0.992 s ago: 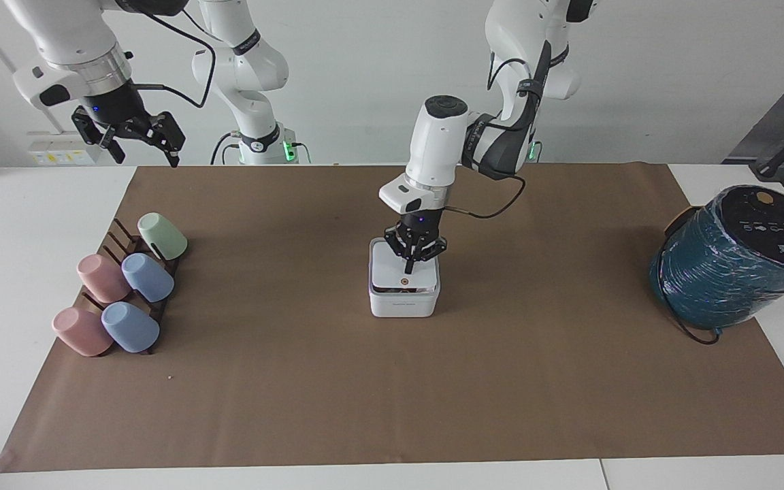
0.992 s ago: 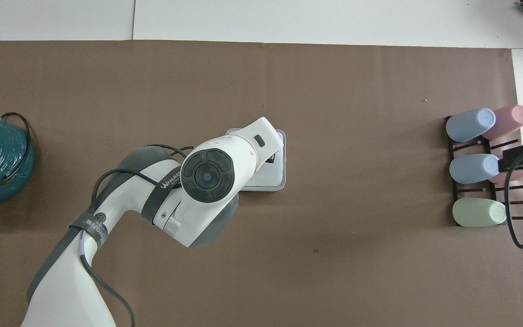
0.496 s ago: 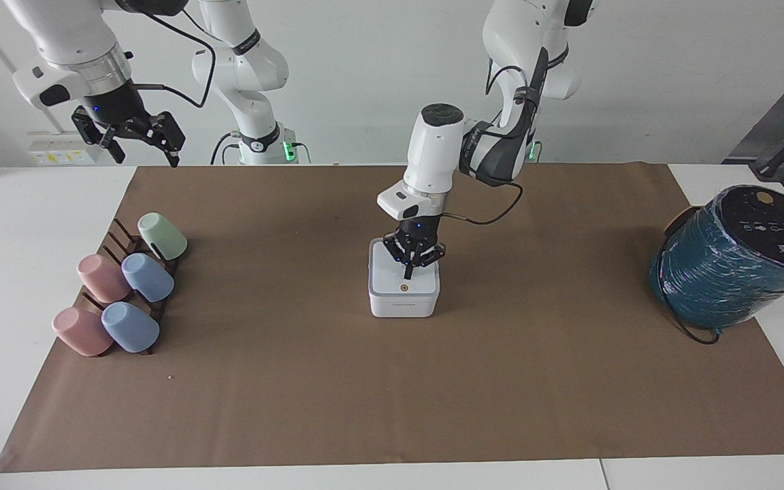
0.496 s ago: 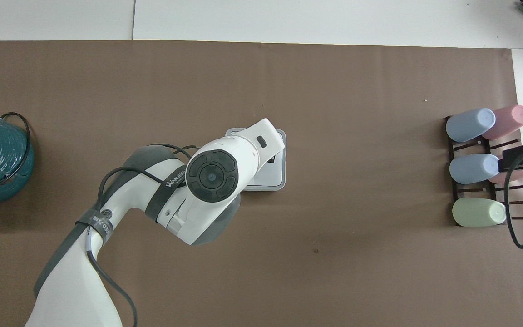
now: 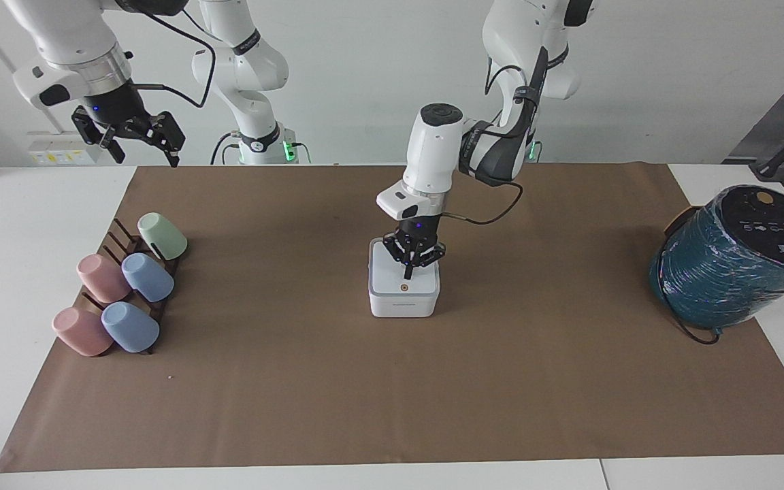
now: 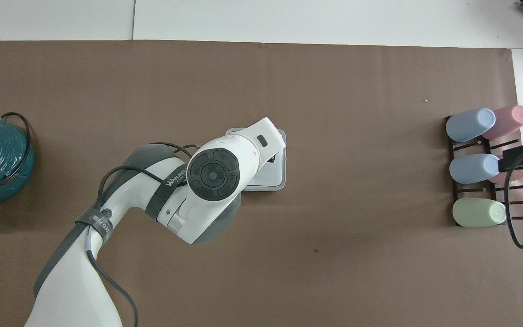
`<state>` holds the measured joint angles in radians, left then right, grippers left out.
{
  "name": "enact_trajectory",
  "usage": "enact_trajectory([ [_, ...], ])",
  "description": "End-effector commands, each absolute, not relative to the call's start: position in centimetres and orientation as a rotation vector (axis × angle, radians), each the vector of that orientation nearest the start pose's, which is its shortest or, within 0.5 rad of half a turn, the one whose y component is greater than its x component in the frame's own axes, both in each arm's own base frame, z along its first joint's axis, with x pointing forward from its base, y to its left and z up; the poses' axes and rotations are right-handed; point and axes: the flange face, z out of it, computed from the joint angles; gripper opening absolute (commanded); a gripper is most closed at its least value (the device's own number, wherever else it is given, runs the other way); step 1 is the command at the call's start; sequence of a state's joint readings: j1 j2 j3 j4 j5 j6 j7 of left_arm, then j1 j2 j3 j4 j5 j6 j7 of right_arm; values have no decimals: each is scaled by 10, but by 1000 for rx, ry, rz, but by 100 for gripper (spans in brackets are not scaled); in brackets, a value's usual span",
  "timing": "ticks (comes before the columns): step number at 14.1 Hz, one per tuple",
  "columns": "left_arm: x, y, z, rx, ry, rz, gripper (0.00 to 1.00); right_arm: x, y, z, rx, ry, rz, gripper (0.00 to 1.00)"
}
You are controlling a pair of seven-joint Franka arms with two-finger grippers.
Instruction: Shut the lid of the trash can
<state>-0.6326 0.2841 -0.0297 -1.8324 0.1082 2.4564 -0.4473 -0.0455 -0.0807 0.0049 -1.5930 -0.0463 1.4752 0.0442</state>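
Note:
The small white trash can [image 5: 403,305] stands in the middle of the brown mat. Its white lid [image 5: 386,275] lies flat on top with no gap showing, and the orange dot is near the edge farthest from the robots. My left gripper [image 5: 407,273] points down at a slant over the lid, shut, with its tip on the lid's surface. In the overhead view my left arm covers most of the trash can [image 6: 278,175] and hides the gripper. My right gripper [image 5: 137,136] waits, open and empty, high over the right arm's end of the table.
A dark rack with several pastel cups [image 5: 130,286] lying on it stands toward the right arm's end and also shows in the overhead view [image 6: 475,168]. A large teal-wrapped cylinder [image 5: 732,265] with a black cable lies at the left arm's end.
One second ago the lid stood slightly ajar with a dark gap under it. My left gripper has pressed it down flat. The right arm has not moved.

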Motion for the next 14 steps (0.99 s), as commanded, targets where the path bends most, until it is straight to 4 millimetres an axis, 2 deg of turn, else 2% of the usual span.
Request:
enact_trajectory([
  [1, 518, -396, 423, -3141, 428, -477, 0, 514, -27, 650, -3185, 109, 30, 100],
  [3, 512, -390, 441, -3134, 419, -463, 5, 514, -27, 650, -3185, 109, 30, 100],
  [4, 510, -387, 451, -3131, 413, -458, 13, 514, -27, 650, -3183, 109, 30, 100],
  [5, 507, -382, 459, -3123, 404, -436, 28, 514, -27, 650, -3183, 109, 30, 100],
  [7, 509, -359, 474, -3106, 366, -392, 60, 514, -27, 650, -3185, 109, 30, 100],
  [8, 511, -347, 482, -3101, 348, -384, 71, 514, -27, 650, -3185, 109, 30, 100],
  [10, 516, -317, 502, -3094, 312, -390, 88, 514, -27, 650, -3185, 109, 30, 100],
  [11, 519, -294, 509, -3077, 340, -379, 99, 514, -27, 650, -3185, 109, 30, 100],
  [14, 525, -227, 532, -3034, 432, -377, 100, 514, -27, 650, -3185, 109, 30, 100],
])
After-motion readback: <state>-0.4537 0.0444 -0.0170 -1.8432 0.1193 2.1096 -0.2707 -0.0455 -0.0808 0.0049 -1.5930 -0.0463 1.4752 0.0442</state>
